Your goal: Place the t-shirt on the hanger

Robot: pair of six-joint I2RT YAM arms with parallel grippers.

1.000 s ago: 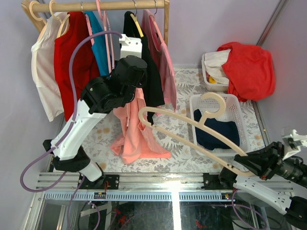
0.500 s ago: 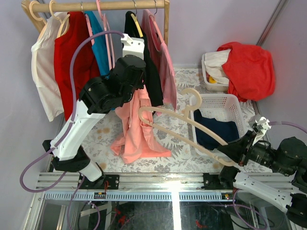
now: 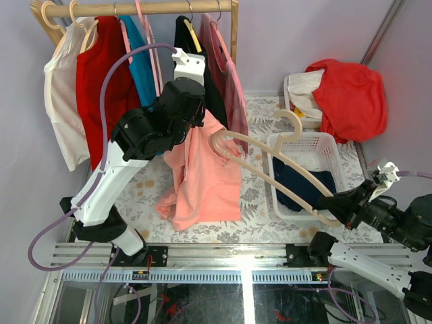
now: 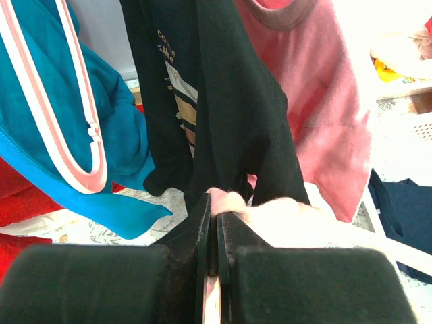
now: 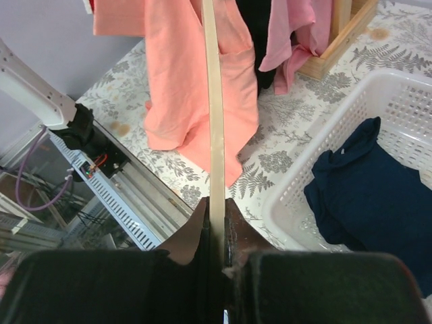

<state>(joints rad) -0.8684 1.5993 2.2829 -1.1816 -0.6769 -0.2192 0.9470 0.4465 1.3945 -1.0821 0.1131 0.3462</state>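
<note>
Your left gripper (image 4: 214, 223) clamps the t-shirt (image 3: 202, 175) aloft; your right gripper (image 5: 216, 212), near right, pinches the hanger (image 3: 270, 172), its tip meeting the cloth.

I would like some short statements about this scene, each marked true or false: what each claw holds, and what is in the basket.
The left claw is shut on the t-shirt. True.
The right claw is open and empty. False: it is shut on the hanger.
The white basket holds a dark blue garment. True.
The t-shirt lies folded inside the white basket. False: it hangs from the left claw.
</note>
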